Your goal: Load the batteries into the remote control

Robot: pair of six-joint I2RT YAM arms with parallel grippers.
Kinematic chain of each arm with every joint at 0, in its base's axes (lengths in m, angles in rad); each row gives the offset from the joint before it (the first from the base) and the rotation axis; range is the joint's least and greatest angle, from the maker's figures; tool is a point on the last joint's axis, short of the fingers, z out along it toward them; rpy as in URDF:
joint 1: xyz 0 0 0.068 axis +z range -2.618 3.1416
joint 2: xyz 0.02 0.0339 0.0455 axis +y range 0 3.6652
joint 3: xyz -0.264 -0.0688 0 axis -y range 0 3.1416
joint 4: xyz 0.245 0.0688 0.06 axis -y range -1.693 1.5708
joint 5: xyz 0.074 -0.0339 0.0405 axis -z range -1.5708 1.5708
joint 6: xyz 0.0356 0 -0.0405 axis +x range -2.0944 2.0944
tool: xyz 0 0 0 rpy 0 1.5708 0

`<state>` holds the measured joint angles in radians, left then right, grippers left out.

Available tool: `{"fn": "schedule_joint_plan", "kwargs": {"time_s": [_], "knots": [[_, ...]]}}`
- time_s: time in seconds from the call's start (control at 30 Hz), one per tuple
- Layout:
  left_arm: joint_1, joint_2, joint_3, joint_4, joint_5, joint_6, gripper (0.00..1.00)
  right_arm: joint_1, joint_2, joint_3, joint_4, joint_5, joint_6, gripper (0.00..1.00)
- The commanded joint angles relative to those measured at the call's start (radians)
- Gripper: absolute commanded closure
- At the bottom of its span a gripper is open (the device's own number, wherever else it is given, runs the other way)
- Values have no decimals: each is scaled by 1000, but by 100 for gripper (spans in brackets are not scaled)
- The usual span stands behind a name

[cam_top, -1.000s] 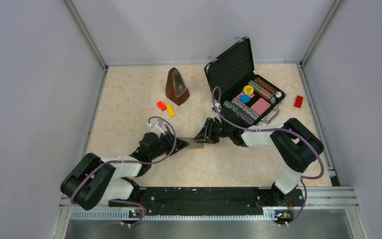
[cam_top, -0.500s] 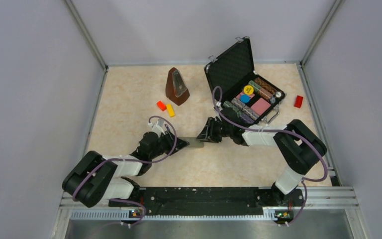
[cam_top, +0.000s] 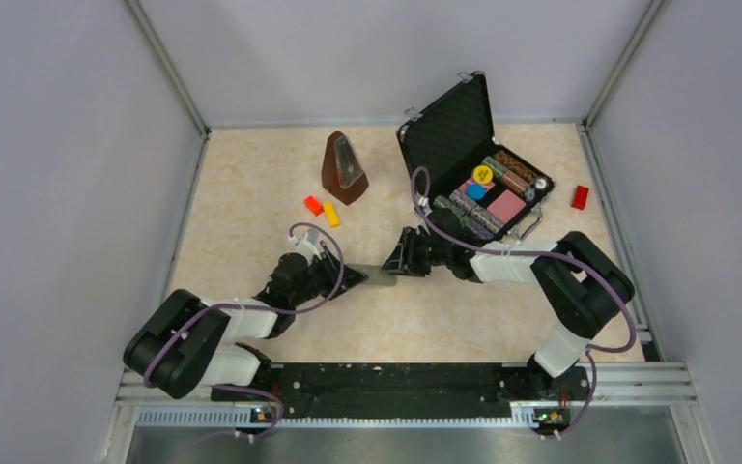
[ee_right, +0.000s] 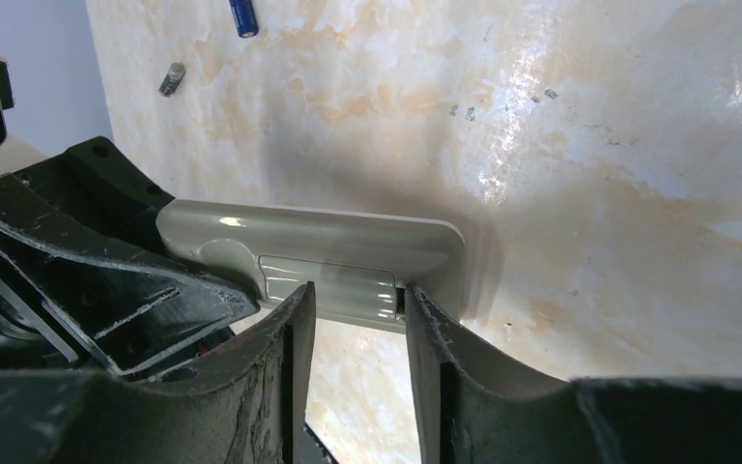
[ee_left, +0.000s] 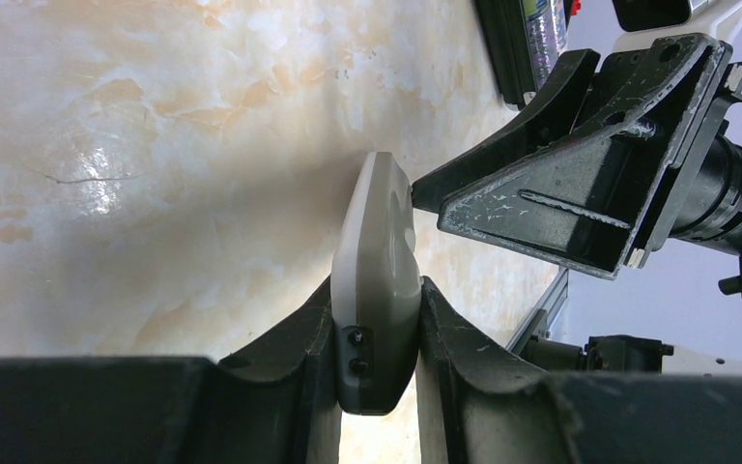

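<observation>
My left gripper (cam_top: pixel 351 279) is shut on one end of the remote control (cam_top: pixel 378 277) and holds it on edge just above the table. In the left wrist view the remote (ee_left: pixel 377 261) sits clamped between both fingers, seen end-on. My right gripper (cam_top: pixel 398 263) is open at the remote's other end. In the right wrist view its fingertips (ee_right: pixel 297 307) rest against the ribbed cover panel on the remote's grey back (ee_right: pixel 333 275), with nothing between them. A bluish battery (ee_right: pixel 242 17) and a small dark grey battery (ee_right: pixel 172 77) lie on the table beyond.
A brown metronome (cam_top: pixel 343 167) stands at the back. An open black case (cam_top: pixel 473 184) of small items sits at the back right. A red block (cam_top: pixel 314 205) and a yellow block (cam_top: pixel 331 215) lie near the metronome, and another red block (cam_top: pixel 580 197) is by the right wall.
Both grippers and the remote shifted slightly between one second ago and half a second ago. Since then they have held almost still.
</observation>
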<state>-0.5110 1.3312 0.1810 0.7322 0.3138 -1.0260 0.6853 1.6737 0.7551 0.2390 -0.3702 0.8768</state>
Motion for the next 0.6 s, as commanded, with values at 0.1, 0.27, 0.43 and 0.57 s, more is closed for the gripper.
{"fn": "schedule_joint_plan", "kwargs": {"time_s": [0.1,0.27,0.43,0.57], "knots": [[-6,58,-11,-228,-18,92,100,19,24,10,5,-1,-39,61],[-6,65,-3,-235,-21,95,100,25,29,16,-5,1,-45,61],[-4,64,-2,-235,-15,96,100,26,42,19,-9,-1,-51,61],[-4,66,-2,-234,-7,105,100,26,65,25,-1,-13,-48,61]]}}
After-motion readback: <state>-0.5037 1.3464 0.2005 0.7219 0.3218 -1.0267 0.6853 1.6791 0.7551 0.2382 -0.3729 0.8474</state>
